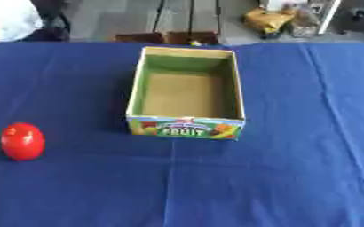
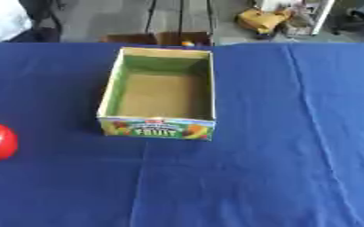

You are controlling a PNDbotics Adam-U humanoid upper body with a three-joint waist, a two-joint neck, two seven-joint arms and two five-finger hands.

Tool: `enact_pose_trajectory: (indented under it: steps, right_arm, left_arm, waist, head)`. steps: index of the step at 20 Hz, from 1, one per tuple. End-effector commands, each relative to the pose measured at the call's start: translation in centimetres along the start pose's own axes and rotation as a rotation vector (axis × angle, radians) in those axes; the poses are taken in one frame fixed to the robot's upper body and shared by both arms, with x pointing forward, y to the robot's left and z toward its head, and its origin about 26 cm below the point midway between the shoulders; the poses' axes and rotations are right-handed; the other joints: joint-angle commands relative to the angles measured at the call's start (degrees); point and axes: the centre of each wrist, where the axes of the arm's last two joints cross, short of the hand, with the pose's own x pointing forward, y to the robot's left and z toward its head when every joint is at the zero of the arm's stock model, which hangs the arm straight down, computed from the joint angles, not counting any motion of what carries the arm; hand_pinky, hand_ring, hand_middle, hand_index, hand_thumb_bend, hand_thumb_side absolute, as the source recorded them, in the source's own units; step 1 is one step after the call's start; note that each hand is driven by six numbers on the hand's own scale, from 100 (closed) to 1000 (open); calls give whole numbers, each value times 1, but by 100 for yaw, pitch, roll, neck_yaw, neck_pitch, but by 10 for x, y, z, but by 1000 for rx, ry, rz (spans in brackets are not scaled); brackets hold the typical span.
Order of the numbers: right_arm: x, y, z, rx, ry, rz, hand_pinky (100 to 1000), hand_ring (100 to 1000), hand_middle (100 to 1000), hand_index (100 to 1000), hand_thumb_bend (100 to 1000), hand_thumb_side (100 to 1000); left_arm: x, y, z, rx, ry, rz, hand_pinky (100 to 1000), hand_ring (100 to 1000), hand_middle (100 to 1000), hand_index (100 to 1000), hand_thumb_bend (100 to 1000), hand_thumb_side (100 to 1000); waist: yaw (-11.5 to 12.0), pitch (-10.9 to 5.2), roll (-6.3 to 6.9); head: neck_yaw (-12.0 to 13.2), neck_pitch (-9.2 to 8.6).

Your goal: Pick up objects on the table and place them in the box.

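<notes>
- Blue cloth covers the whole table, with creases running near to far and one faint fold line across the near part.
- Dead centre sits the box, an open cardboard carton with its top fully open to the camera.
- Its inner walls are green, and its floor is plain brown card with nothing lying on it.
- The near face carries a colourful printed label: the word "FRUIT" reads clearly in white letters, with pictures of fruit on either side.
- There's a small red mark above that word, too blurred to read.
- Over on the left, nearer than the box and well apart from it, stands the red object, smooth, glossy and egg-shaped, upright on the cloth.
- In the right eye view that red object sits right at the left edge, partly cut off.
- It is outside the box, and nothing touches it.
- Neither hand shows in either view, so whether they are released, clenched or grasping cannot be told.
- Beyond the far edge of the table: grey floor, something brown and low just behind the box, and a yellow bundle further right.
</notes>
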Motion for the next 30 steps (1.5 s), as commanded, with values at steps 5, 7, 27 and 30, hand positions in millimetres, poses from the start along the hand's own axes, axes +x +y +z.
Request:
enact_pose_trajectory:
  steps: [5,7,27,30]
  right_arm:
    - [3,-1,-6,6,-27,-2,740,823,736,853,100,1000]
    - [3,-1,-6,7,-26,-2,740,823,736,853,100,1000]
    - [3,0,-4,42,-29,-22,739,821,735,851,100,1000]
    - [3,0,-4,51,-27,-26,739,821,734,851,100,1000]
  left_arm:
    - [9,15,-14,-45,-30,-94,659,793,719,947,100,894]
    - [12,22,-19,-60,-26,-152,650,787,724,950,100,885]
    - [-12,91,-73,-674,238,-897,648,803,814,1000,100,773]
    - [-20,104,-83,-802,302,-969,688,819,831,1000,100,784]
  waist:
    - [33,-78,18]
    - [38,-88,19]
    - [-163,-146,15]
    - [-199,-169,29]
  head:
    - [157,-37]
    - [253,-53]
    - [341,-56]
    - [348,-42]
